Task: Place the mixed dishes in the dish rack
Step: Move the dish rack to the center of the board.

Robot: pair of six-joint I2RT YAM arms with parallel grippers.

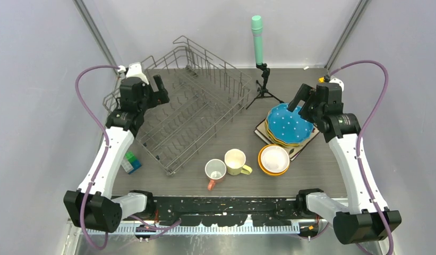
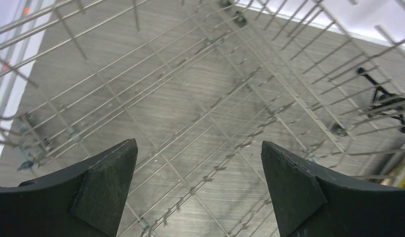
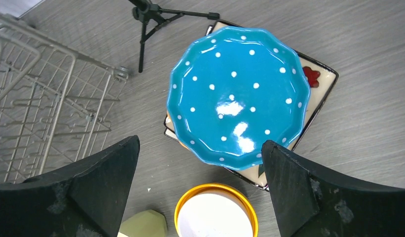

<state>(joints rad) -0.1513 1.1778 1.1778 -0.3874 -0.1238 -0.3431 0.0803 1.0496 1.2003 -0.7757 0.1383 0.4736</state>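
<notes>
So, the mixed dishes were all found out on the worktop (image 1: 234, 133), toward its right half. A blue dotted plate (image 3: 237, 94) was seen topping a stack close to the right edge, with the rims of a yellow-green plate (image 1: 279, 141) and an orange plate (image 1: 288, 145) peeking out underneath. The whole pile was carried on a white square plate (image 3: 324, 84).

Just nearer the front edge, a white bowl (image 1: 274, 158) was nested inside an orange bowl (image 1: 262, 162). A pale-yellow mug (image 1: 236, 161) was parked right beside that, handle pointed at the bowls, and a pink mug (image 1: 215, 171) was set upright just left of it, around the middle of the front edge. Whether the two mugs touched couldn't be told.

The dish rack (image 1: 189, 106) was laid skewed across the far-left part of the worktop.

The left gripper (image 2: 198, 148) was held above the rack's left side, fingers spread wide with only wire and worktop seen between them. The right gripper (image 3: 200, 143) was hung over the plate stack near the far-right corner, also spread wide and gripping nothing.

A green-topped cylinder (image 1: 257, 37) on a tripod (image 1: 264, 87) was stood at the far edge, between rack and stack. A blue-green box (image 1: 131, 162) was spotted by the left edge, just beside the rack's near corner.
</notes>
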